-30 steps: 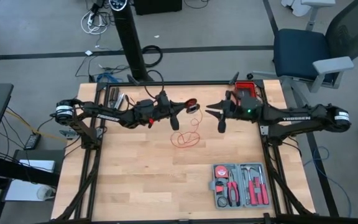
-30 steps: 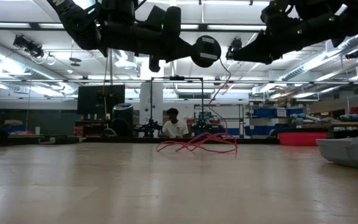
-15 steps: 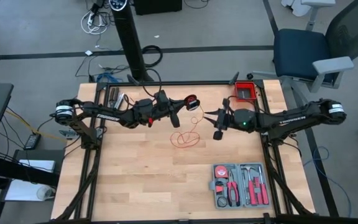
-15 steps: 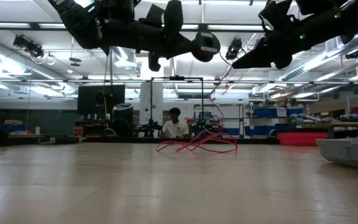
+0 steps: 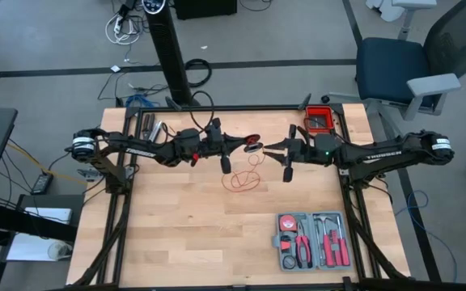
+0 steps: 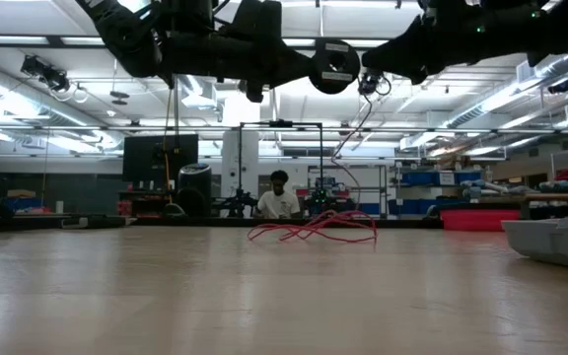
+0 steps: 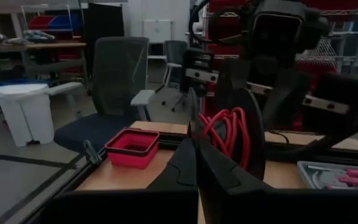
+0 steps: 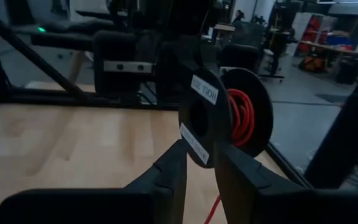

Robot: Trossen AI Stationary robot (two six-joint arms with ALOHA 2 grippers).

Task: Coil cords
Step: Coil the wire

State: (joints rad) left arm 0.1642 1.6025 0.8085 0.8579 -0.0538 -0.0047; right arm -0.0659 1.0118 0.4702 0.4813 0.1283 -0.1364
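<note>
Holding the spool (image 5: 252,144) up above the table (image 5: 176,218), our left gripper (image 5: 245,145) was clamped on its rim. Red cord (image 5: 244,179) trailed down to a loose pile below. Our right gripper (image 5: 272,149), fingers apart, was just short of the spool's opposite flange; both arms reached level, tip to tip.

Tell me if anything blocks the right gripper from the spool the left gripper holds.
Nothing visible does. The left gripper is shut on the spool, held above the table. The right gripper faces it, fingers slightly apart, just short of the near disc. Loose red cord hangs below, out of that path.
</note>
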